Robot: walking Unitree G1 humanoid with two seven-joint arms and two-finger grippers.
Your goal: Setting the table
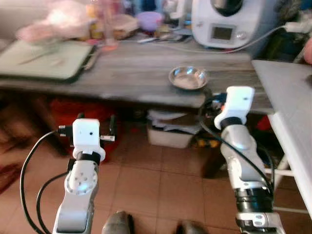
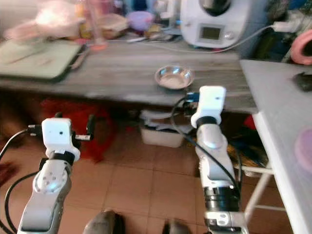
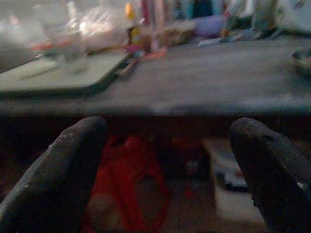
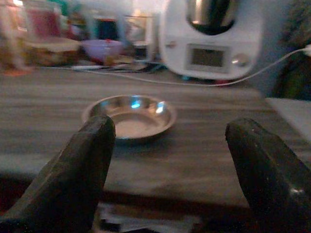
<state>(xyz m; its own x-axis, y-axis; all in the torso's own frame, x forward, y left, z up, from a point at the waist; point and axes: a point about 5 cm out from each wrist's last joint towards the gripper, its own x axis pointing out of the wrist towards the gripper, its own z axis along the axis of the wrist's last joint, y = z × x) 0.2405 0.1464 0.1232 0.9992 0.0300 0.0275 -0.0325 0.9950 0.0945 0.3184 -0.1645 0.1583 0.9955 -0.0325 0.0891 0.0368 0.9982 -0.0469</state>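
A small steel bowl [image 1: 188,77] sits empty near the front edge of the grey wooden table [image 1: 131,68]. My right gripper [image 4: 170,165] is open and held level just before the table's edge, its fingers [image 4: 80,170] framing the steel bowl [image 4: 130,115] a short way ahead. My left gripper [image 3: 170,174] is open too, lower and further left, held level just before the table's front edge. Both silver arms, the left arm [image 1: 80,180] and the right arm [image 1: 239,146], reach forward.
A white kitchen machine [image 1: 226,22] with a cable stands at the table's back right. A green tray [image 1: 46,58], bags, jars and a purple bowl [image 1: 148,19] crowd the back left. A white table [image 1: 292,107] stands on the right. A red stool [image 1: 73,114] and boxes lie under the table.
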